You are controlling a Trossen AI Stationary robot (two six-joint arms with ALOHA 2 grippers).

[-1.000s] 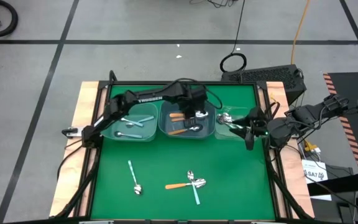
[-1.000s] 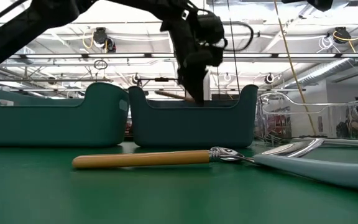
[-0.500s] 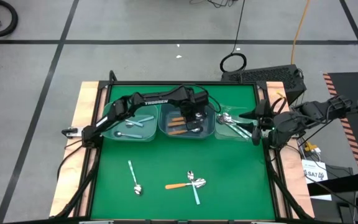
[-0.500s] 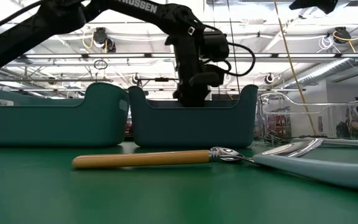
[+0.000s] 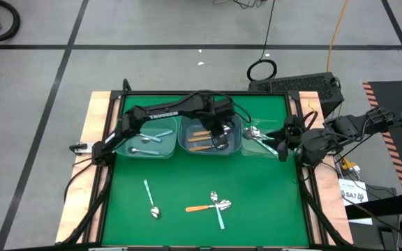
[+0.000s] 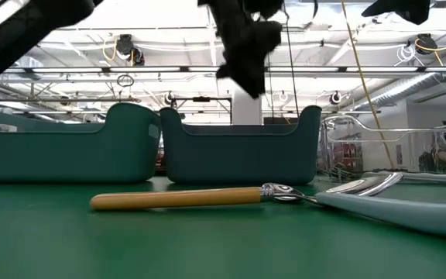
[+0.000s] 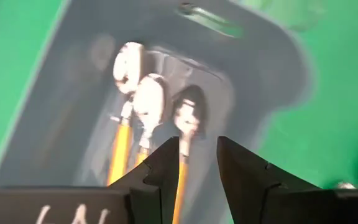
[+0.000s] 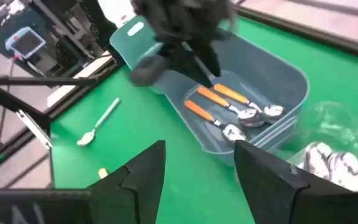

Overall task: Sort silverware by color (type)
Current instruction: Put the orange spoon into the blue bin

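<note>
My left gripper (image 5: 218, 127) hangs open and empty above the middle blue-grey bin (image 5: 185, 141), high over its rim in the low view (image 6: 248, 74). Three orange-handled spoons (image 7: 135, 118) lie flat on that bin's floor, below the fingers (image 7: 197, 158). Light blue spoons (image 5: 152, 137) lie in the left bin. Green-handled spoons (image 5: 258, 137) lie in a clear bin on the right. My right gripper (image 5: 280, 146) waits open and empty beside that clear bin (image 8: 197, 158). Loose spoons lie flat on the green mat: a light blue one (image 5: 151, 199), an orange one (image 5: 199, 207) and a green one (image 5: 220, 215).
The three bins stand in a row across the mat's far half. The loose spoons lie near its near edge, with the orange handle (image 6: 176, 199) and a light blue handle (image 6: 393, 211) close to the low camera. Bare green mat (image 5: 187, 174) lies between the bins and the loose spoons.
My left gripper went down into the middle bin and then came straight up, well clear of its rim. It holds nothing now. My right gripper stayed beside the clear bin.
</note>
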